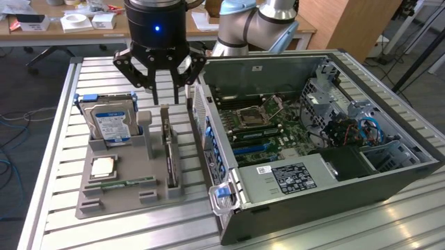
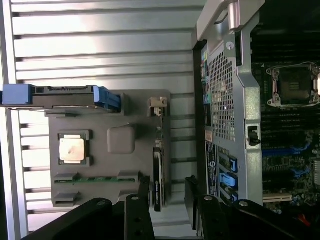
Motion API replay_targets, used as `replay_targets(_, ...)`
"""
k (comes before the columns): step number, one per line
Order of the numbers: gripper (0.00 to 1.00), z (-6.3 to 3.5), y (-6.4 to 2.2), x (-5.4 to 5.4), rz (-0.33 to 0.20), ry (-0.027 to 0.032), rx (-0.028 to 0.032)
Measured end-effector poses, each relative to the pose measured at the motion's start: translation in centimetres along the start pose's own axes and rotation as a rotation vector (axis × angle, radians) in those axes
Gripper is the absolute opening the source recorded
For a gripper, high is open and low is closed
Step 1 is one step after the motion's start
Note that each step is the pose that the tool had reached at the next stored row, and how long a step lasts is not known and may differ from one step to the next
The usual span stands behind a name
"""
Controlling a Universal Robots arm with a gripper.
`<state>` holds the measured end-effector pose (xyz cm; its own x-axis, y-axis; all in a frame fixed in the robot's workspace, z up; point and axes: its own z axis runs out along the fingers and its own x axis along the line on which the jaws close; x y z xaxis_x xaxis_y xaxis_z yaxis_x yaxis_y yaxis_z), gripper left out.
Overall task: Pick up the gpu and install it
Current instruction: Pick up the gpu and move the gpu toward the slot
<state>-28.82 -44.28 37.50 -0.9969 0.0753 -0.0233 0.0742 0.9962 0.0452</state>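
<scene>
Because the thin black rectangular gpu card point(image 1: 170, 156) is stood on edge in the grey slotted plastic holder point(image 1: 125, 200), the jaws are held apart above it, gripping nothing.

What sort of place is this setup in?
Probably a robotics lab or workshop: a robot arm over a slatted metal table, an open computer case beside a grey holder of parts, and cluttered desks behind.

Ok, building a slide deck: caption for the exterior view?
Open hand poised over the gpu standing on edge in a grey holder beside the open computer case.
</scene>
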Motion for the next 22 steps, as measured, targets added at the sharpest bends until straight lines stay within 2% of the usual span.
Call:
replay_targets(18,0.41,3.27,-0.15,0.1,0.000,0.0001,0.0001)
replay_targets(22,0.41,3.46,-0.16,0.1,0.000,0.0002,0.0003)
